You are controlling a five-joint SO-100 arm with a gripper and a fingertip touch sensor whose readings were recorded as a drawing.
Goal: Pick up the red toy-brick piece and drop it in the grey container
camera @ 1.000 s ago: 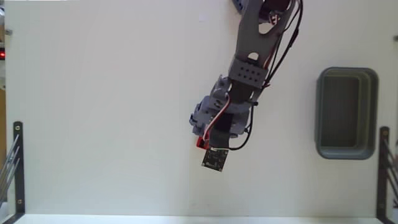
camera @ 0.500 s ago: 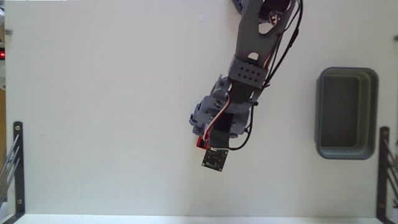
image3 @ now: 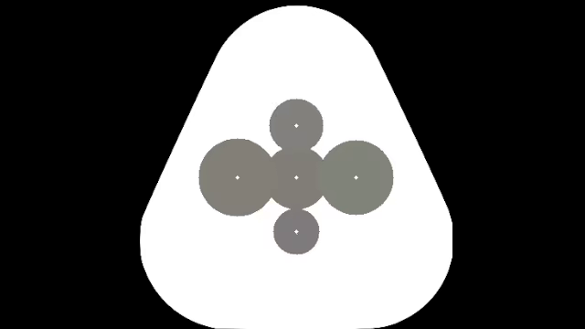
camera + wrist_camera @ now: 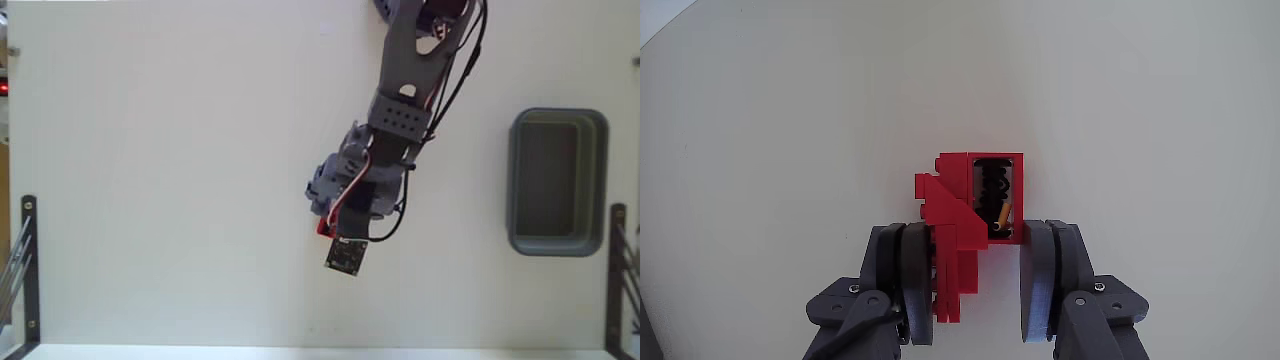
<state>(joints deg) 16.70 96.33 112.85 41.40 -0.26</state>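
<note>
In the wrist view, the grey two-finger gripper (image 4: 980, 262) reaches in from the bottom edge, its jaws part-way apart around a small bright red plastic brick piece (image 4: 965, 215) with a stepped outline. The left finger (image 4: 910, 275) touches the brick; so does the right finger (image 4: 1040, 275). The brick rests on the white table (image 4: 790, 130). In the fixed view, the dark grey rectangular plastic bin (image 4: 557, 182) sits well apart, right of the gripper (image 4: 325, 228).

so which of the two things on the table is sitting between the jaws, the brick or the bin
The red brick. In the wrist view it lies between the two jaws, while the grey bin stands apart at the right edge of the fixed view, with nothing in it.
</note>
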